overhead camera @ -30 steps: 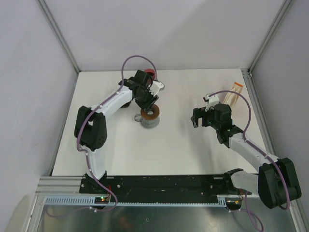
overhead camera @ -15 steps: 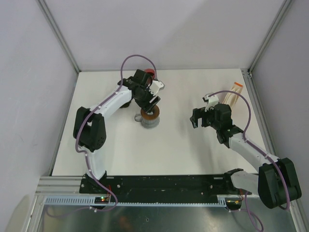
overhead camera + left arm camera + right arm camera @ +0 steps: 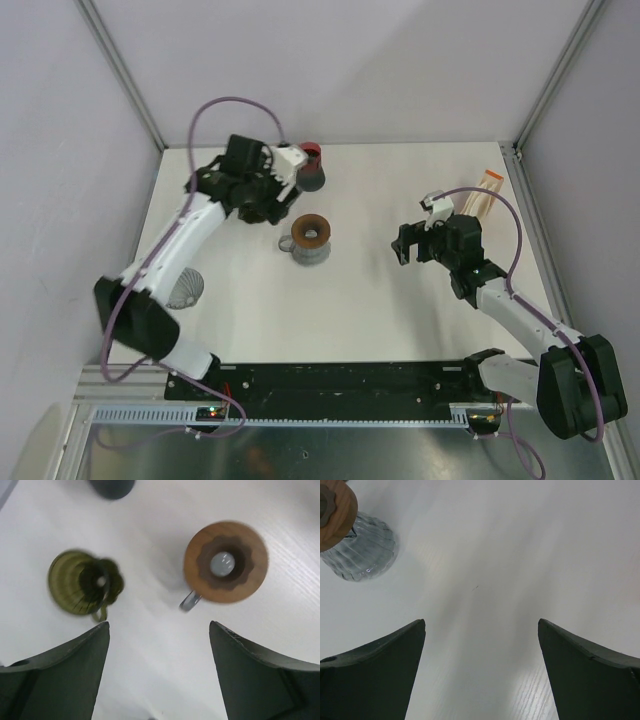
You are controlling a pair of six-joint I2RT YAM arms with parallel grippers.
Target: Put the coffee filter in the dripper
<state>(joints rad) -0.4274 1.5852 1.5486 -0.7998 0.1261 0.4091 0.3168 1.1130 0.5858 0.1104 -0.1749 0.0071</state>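
Note:
A green ribbed dripper with a handle stands on the white table, left of a glass carafe with a wooden collar. My left gripper is open and empty, hovering above the table near both. In the top view it is left of the carafe, and the dripper is hidden under it. A stack of brownish paper filters stands at the back right. My right gripper is open and empty, in front of the filters.
A dark cup stands behind the carafe and shows at the top edge of the left wrist view. A ribbed clear glass item sits at the left. The carafe's glass body shows in the right wrist view.
My left arm has swung left and away from above the carafe, uncovering the ribbed glass item at the left. The right arm has hardly moved.

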